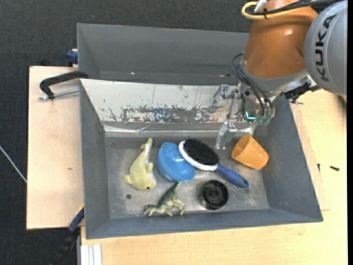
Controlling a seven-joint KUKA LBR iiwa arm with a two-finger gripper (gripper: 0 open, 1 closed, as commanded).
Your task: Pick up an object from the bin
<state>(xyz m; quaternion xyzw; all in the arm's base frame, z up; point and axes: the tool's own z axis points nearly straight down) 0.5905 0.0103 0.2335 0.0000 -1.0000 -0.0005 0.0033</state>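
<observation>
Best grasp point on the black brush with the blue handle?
I'd grip the blue handle, not the bristled head of the brush: the head lies against the blue bowl, while the handle juts free toward the front right. Come from above, closing across its narrow width, minding the black round cap nearby.

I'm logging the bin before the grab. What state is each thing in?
Orange cup: tipped on its side.
Black brush: bristles up, head overlapping the blue bowl.
Blue bowl: partly under the brush head.
Yellow toy fish: lying flat.
Green toy lizard: lying flat.
Black ring: flat, hole up.
Gripper: low, just left of the cup.
</observation>
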